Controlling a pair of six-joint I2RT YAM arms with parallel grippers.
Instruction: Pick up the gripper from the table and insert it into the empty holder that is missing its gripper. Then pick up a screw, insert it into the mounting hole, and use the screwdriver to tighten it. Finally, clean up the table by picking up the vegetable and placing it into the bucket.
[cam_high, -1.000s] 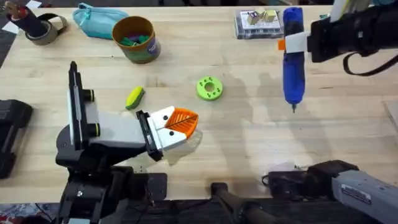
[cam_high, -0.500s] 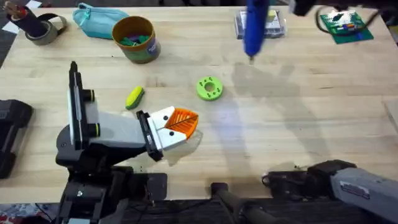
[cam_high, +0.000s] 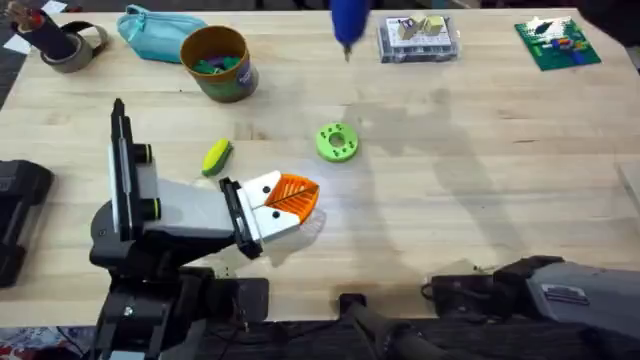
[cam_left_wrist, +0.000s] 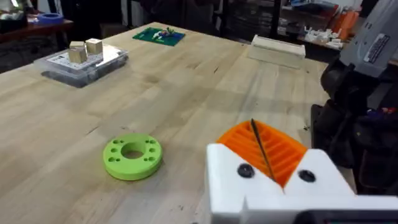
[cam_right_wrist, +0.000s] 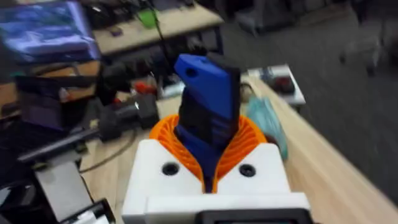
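Screwdriver (cam_right_wrist: 208, 102) clamped in the right tool (cam_right_wrist: 211, 163), carried high over the far bench (cam_high: 480, 190). Left tool (cam_left_wrist: 272, 163) closed, empty. Corn vegetable (cam_high: 216, 156) not yet in the bucket (cam_high: 216, 62); cleanup clearly left.

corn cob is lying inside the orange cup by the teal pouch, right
No. The overhead view shows the corn cob lying on the bare table, apart from the orange cup, which does stand by the teal pouch.
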